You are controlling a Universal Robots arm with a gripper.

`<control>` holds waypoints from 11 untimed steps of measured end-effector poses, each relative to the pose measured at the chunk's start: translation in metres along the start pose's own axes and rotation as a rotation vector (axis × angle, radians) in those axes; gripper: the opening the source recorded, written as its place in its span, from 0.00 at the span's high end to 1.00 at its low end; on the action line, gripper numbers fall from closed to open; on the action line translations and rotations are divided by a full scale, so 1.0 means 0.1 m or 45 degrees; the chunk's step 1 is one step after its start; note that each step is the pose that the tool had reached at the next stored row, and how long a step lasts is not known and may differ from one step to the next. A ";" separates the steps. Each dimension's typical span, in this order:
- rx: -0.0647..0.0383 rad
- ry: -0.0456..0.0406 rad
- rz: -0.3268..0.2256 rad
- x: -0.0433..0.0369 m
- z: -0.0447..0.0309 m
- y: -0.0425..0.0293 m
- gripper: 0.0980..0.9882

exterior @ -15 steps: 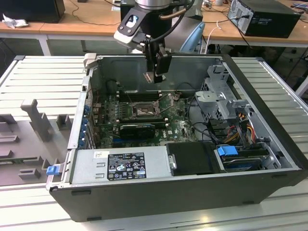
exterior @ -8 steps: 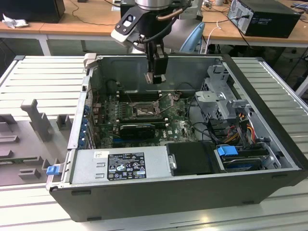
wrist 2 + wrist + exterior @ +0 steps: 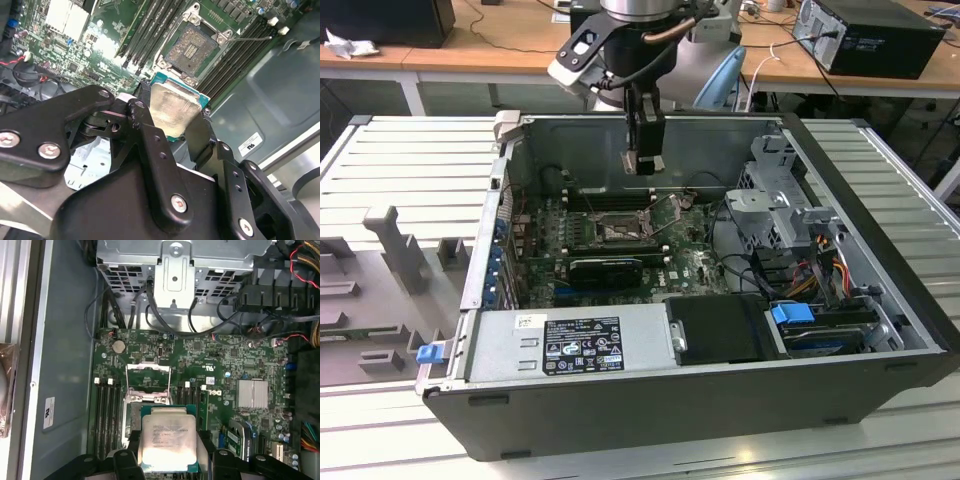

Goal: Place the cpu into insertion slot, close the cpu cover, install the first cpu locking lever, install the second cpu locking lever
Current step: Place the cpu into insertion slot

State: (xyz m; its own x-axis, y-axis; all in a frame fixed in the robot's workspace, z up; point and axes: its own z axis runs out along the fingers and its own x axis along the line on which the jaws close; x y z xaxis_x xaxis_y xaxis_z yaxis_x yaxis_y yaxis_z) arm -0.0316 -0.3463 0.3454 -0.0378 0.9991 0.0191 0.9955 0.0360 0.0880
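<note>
My gripper [image 3: 643, 163] hangs inside the open computer case, a little above the motherboard and toward its back wall. It is shut on the cpu [image 3: 168, 439], a flat silver square with a green edge, held by two opposite sides between the black fingers [image 3: 144, 117]. The insertion slot [image 3: 192, 47] lies open just beyond the chip, dark centre bare. In the first wrist view the slot [image 3: 131, 416] is partly hidden by the cpu. The cpu cover [image 3: 148, 371] stands tipped up off the slot. A thin metal lever [image 3: 252, 37] sticks out beside the socket.
Long black memory slots [image 3: 150, 30] flank the socket on both sides. A black expansion card [image 3: 605, 268] lies in front of it, a grey drive cage [image 3: 775, 200] with cables stands at the exterior view's right, and the power supply [image 3: 570, 345] fills the case's near side.
</note>
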 end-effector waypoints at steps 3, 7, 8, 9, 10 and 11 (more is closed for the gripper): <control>0.000 -0.001 0.016 0.000 0.002 0.000 0.52; -0.001 -0.004 0.048 0.000 0.007 0.000 0.52; -0.001 -0.005 0.055 0.000 0.008 -0.001 0.52; -0.001 -0.005 0.059 0.000 0.009 -0.001 0.52; -0.001 -0.006 0.071 0.000 0.011 -0.001 0.52; -0.002 -0.007 0.077 0.000 0.012 -0.001 0.52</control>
State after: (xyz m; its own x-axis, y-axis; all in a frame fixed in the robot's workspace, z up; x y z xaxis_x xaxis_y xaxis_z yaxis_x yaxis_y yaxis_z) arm -0.0316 -0.3462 0.3443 0.0228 0.9996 0.0191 0.9958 -0.0244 0.0880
